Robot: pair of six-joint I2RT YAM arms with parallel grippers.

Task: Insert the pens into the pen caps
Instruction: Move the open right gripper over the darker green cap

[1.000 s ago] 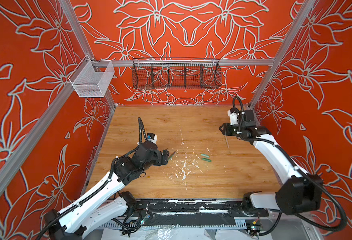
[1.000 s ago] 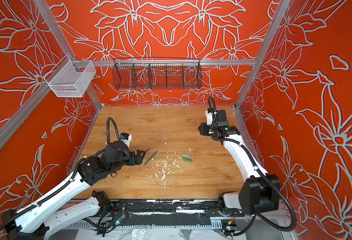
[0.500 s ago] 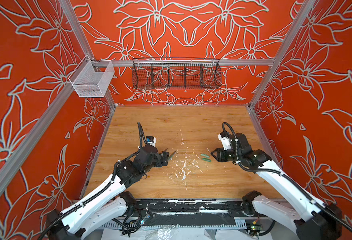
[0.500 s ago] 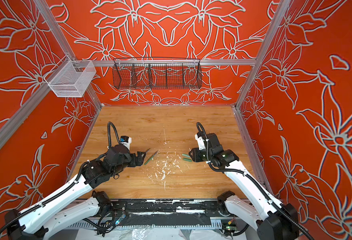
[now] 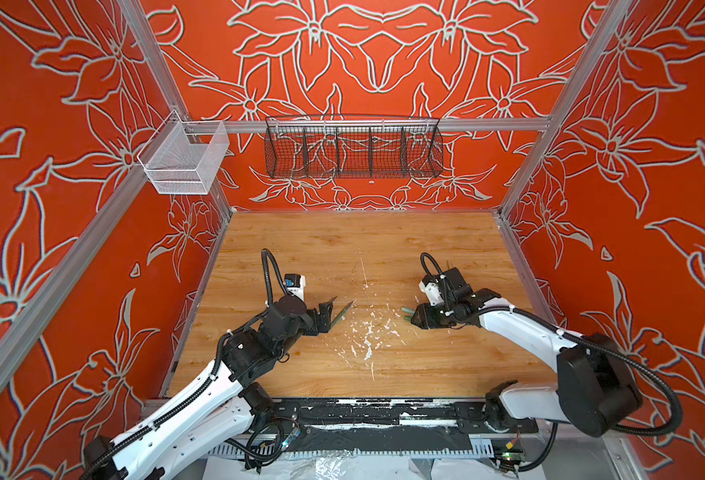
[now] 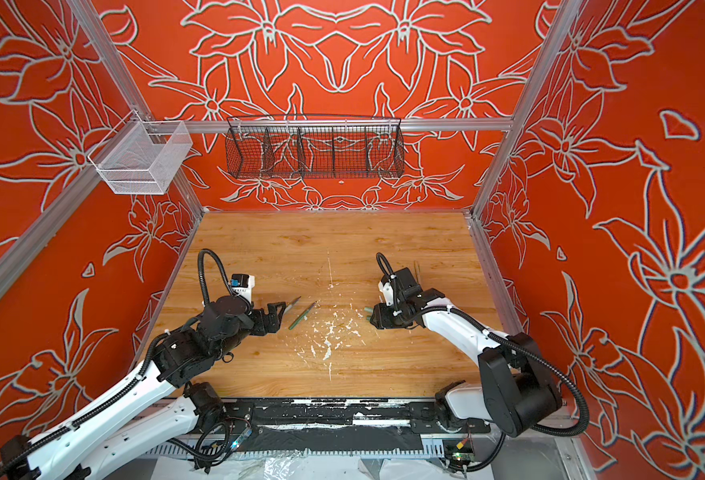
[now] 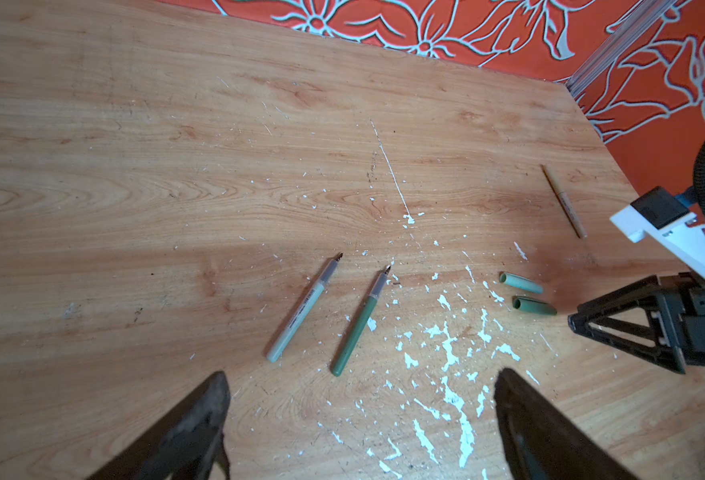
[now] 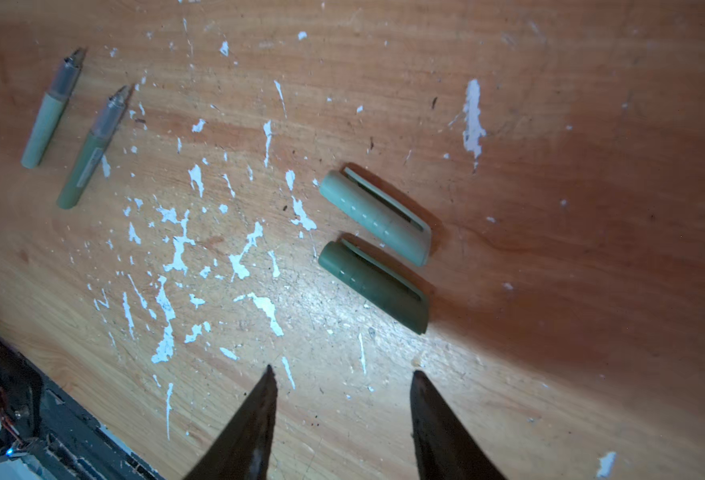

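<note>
No green pen is capped yet: the pale green pen [image 7: 301,309] and dark green pen [image 7: 359,322] lie on the worktop [image 7: 176,166] beside the white paint flecks [image 7: 446,349], the green caps [image 7: 521,282] across the flecks, the left pincer [image 7: 361,377] and right pincer [image 8: 342,372] both spread, empty

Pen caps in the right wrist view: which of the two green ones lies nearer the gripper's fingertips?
The dark green cap, just ahead of the open right gripper; the pale green cap lies alongside it, farther off.

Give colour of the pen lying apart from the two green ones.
The lone pen is tan; shows best in left wrist view.
</note>
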